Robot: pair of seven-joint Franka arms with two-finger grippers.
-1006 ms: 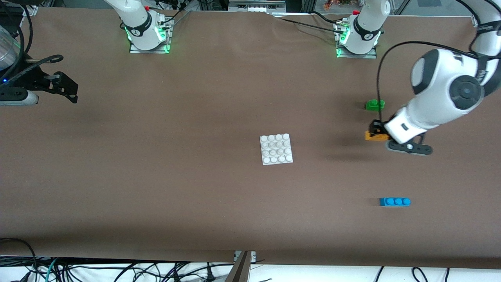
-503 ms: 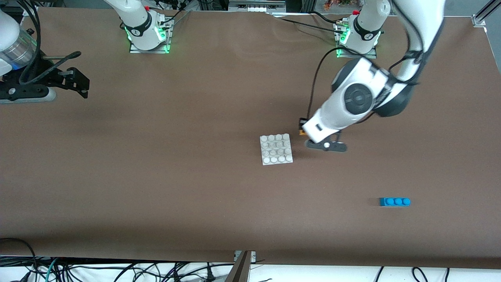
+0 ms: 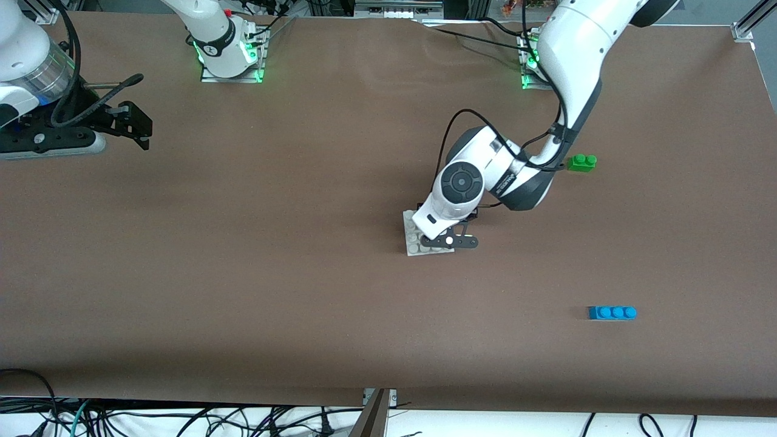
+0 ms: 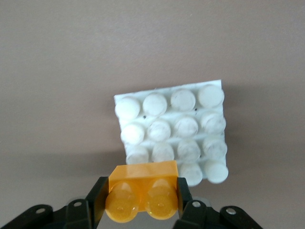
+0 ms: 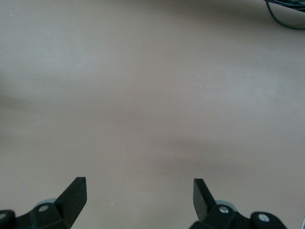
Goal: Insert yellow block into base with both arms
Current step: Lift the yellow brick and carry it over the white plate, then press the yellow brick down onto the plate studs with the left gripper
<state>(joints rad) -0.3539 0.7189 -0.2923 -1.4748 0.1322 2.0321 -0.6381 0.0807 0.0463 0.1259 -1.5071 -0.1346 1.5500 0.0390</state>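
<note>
Yellow block point(image 4: 143, 191) is clamped in the left gripper point(image 4: 143, 202), held over the white studded base point(image 4: 171, 136), not yet pressed in. Right gripper point(image 5: 138, 195) waits wide open over bare table.

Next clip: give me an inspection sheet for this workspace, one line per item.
Surface: brown table, flat.
Job's things: yellow block held above the base, not seated.
Clutter: green brick and blue brick toward the left arm's end.
Grippers: left gripper shut on the block over the base; right gripper open, waiting over bare table.
Cables: black cable looped at the left wrist.
Surroundings: wires below the table edge.
</note>
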